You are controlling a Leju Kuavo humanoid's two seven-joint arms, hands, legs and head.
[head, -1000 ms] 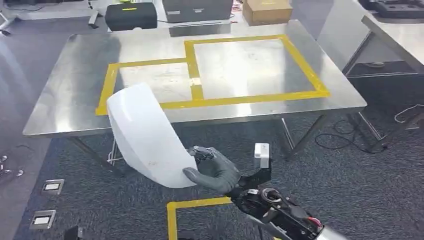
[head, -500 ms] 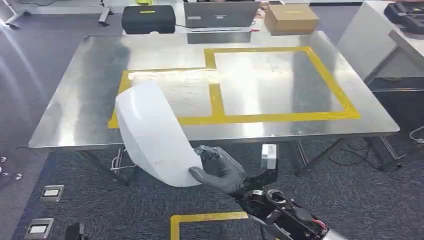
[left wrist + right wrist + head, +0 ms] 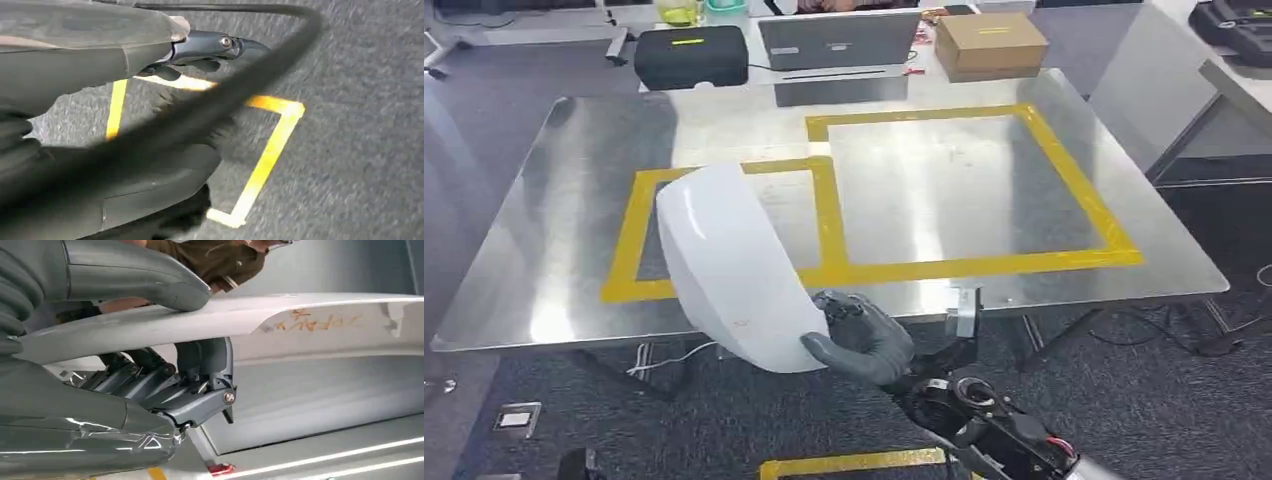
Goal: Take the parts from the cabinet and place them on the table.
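White part (image 3: 729,265) gripped in right hand (image 3: 859,340), held over the bench's (image 3: 554,210) near edge; placement outstanding. Left hand's state indeterminate.

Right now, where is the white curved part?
In the head view the white curved part is held up by the right hand, which grips its lower edge, over the near edge of the steel table, in front of the smaller yellow-taped rectangle.

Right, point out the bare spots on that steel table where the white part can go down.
Both yellow-taped boxes are bare: the larger rectangle on the right, and the smaller one partly hidden behind the white part held by the right hand. The table's far edge is crowded: black case, laptop, cardboard box.
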